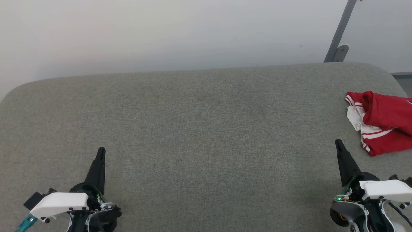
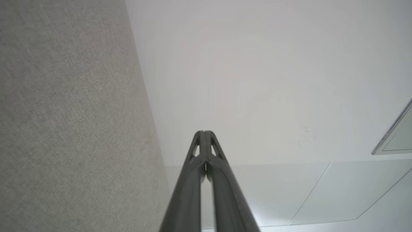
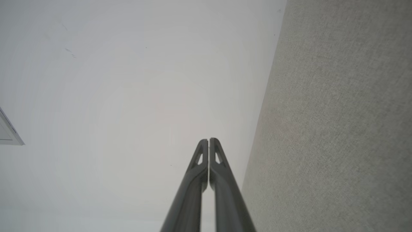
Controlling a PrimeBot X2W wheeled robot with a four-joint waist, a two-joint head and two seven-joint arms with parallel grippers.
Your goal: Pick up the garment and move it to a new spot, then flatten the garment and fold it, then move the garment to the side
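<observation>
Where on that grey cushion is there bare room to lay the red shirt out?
The whole middle of the grey surface is bare, from the left gripper across to the right gripper. The right edge is crowded, taken by the crumpled garment.

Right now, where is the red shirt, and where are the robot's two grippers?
red jersey shirt (image 1: 386, 112): head view, on its crumpled red body.
left gripper (image 1: 101, 151): head view, tips of its shut fingers.
right gripper (image 1: 338, 142): head view, tips of its shut fingers.

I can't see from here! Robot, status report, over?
Left gripper shut, empty; right gripper shut, empty. Red garment crumpled, far right of grey surface, untouched. Nothing blocking it.
</observation>
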